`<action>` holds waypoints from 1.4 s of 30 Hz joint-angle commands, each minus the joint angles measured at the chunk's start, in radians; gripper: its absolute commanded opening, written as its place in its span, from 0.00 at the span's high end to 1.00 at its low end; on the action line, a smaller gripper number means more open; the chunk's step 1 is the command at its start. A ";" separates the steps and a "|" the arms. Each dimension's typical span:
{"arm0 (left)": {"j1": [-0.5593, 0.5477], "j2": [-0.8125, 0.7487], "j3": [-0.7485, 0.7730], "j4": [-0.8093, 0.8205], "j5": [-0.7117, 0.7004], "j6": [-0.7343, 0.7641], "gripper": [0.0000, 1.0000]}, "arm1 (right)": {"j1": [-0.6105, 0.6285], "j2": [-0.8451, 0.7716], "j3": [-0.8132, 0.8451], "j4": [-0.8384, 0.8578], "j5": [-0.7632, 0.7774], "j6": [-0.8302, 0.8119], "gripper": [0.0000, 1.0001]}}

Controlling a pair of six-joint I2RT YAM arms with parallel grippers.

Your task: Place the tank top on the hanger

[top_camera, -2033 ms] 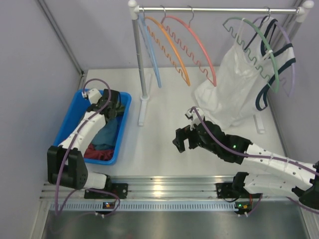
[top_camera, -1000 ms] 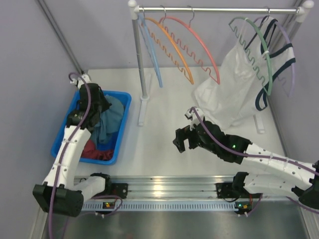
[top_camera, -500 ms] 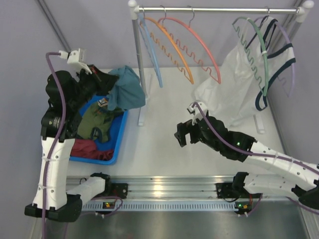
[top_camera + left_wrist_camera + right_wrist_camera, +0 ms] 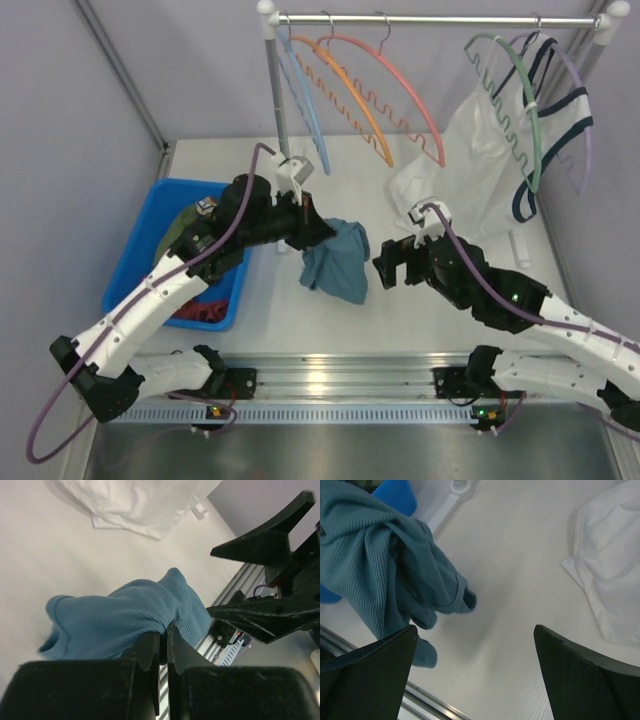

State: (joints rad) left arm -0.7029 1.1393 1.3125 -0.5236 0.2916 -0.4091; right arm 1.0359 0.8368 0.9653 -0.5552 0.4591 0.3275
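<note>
Left gripper (image 4: 318, 232) clamped on a fold of the tank top (image 4: 335, 262); the garment is bunched and hangs below my fingertips, long axis running down from the pinch toward the table, loose end trailing to the near side. Left arm reaches out long over the blue bin (image 4: 135, 250), wrist turned toward my right gripper (image 4: 392, 268). Right gripper spread wide, holding nothing, just beside the cloth, arm bent low. Hanger (image 4: 395, 95) on the rack (image 4: 440, 19) beyond both grippers, well apart from the top

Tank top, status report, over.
Left gripper shut on tank top, dangling above table. Right gripper open, empty, beside it. Hanger on rail, nothing blocking.
</note>
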 commanded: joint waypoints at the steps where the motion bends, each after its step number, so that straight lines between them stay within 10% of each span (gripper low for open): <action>1: -0.062 -0.015 -0.067 0.239 -0.077 -0.072 1.00 | -0.014 -0.034 0.032 -0.060 0.079 0.038 0.00; 19: -0.478 0.025 -0.751 0.516 -0.057 -0.395 1.00 | -0.042 0.002 -0.115 -0.181 0.082 0.289 0.00; 26: -0.484 -0.079 -0.711 0.401 -0.199 -0.343 0.47 | -0.225 0.079 -0.206 -0.049 -0.060 0.298 0.02; 34: -0.465 -0.073 -0.601 0.323 -0.661 -0.349 0.44 | -0.384 0.237 -0.254 0.196 -0.296 0.266 0.17; 42: -0.206 0.151 -0.532 0.385 -0.502 -0.344 0.47 | -0.396 0.415 -0.257 0.342 -0.293 0.311 0.19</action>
State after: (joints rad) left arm -0.9665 1.2423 0.7593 -0.1810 -0.2543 -0.7586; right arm 0.6556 1.2133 0.7006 -0.3321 0.1745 0.6182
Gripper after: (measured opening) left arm 0.534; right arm 0.815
